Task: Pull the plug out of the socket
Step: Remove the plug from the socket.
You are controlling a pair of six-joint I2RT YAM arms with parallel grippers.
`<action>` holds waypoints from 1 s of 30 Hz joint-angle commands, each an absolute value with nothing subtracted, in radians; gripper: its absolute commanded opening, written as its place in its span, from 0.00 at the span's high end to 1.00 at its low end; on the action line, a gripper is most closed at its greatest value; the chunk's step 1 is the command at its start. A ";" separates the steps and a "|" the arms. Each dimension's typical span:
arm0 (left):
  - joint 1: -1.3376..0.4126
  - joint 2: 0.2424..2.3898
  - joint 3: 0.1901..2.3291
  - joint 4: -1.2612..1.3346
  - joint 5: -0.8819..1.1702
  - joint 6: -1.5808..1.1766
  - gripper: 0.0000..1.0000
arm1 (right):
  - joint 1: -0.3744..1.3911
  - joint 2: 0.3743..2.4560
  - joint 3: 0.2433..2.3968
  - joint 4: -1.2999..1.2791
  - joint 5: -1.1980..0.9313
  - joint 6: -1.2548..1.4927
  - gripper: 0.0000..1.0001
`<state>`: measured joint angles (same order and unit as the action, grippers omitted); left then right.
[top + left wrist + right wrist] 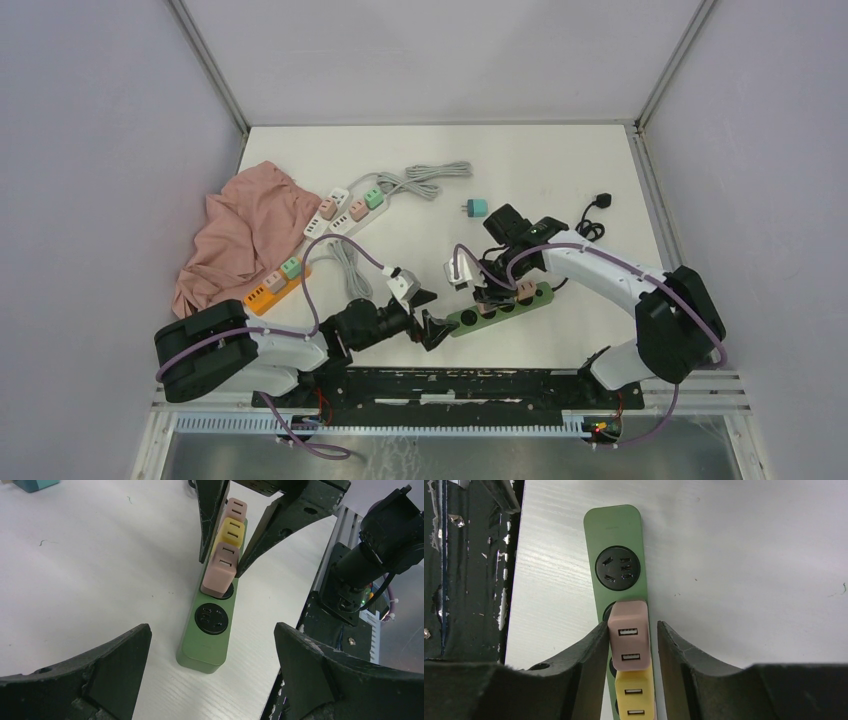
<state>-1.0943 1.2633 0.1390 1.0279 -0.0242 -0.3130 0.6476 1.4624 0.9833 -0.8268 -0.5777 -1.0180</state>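
Half closed at the right gripper (pixel 631 625), straddling the pink plug (pixel 628 642): touching one side, leaving a slit at the other. Seated upright in the green power strip (pixel 614 525), just beside a yellow plug (pixel 636 695). Reaching leftward with elbow raised, wrist bent down over the strip. Spread wide at the left gripper (pixel 211 627), holding nothing, hovering low by the strip's end.

Bare table (pixel 520 170) lay open across the upper centre of the top view, broken by a teal adapter (pixel 478 208) and coiled grey cables. On the green power strip (pixel 500 308), the pink plug (pixel 628 641) was hemmed in by the right gripper (pixel 631 625), one finger on each side, with the yellow plug (pixel 636 697) just behind. The end socket (pixel 213 618) stood uncovered between the wide-spread fingers of the left gripper (pixel 211 629). A cloth (pixel 245 235), a white power strip (pixel 340 212) and an orange power strip (pixel 270 290) crowded the left.
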 commanded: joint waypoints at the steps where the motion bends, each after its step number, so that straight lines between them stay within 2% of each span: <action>1: -1.090 1.261 0.125 1.094 -0.036 -0.306 0.00 | 0.672 1.485 0.983 -0.815 -0.546 -1.026 0.57; 10: -1.091 1.308 0.118 1.152 -0.019 -0.310 0.00 | 0.688 1.495 0.983 -0.849 -0.543 -1.075 0.70; 12: -1.091 1.325 0.118 1.165 -0.014 -0.309 0.00 | 0.690 1.495 0.988 -0.860 -0.552 -1.082 0.77; 16: -1.091 1.381 0.112 1.214 -0.001 -0.288 0.02 | 0.690 1.490 1.005 -0.881 -0.591 -1.083 0.98; 17: -1.091 1.401 0.107 1.244 -0.001 -0.282 0.02 | 0.690 1.484 1.007 -0.882 -0.600 -1.082 1.00; 23: -1.096 1.532 0.077 1.447 -0.010 -0.248 0.04 | 0.690 1.457 1.002 -0.870 -0.664 -1.072 1.00; 30: -1.158 1.621 0.109 1.457 -0.093 -0.160 0.04 | 0.689 1.458 1.001 -0.857 -0.688 -1.058 1.00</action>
<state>-1.1210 1.5867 0.0849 1.3502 -0.0288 -0.2653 0.6800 1.4857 0.9852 -0.8505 -0.5934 -1.0744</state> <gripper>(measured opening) 0.960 0.362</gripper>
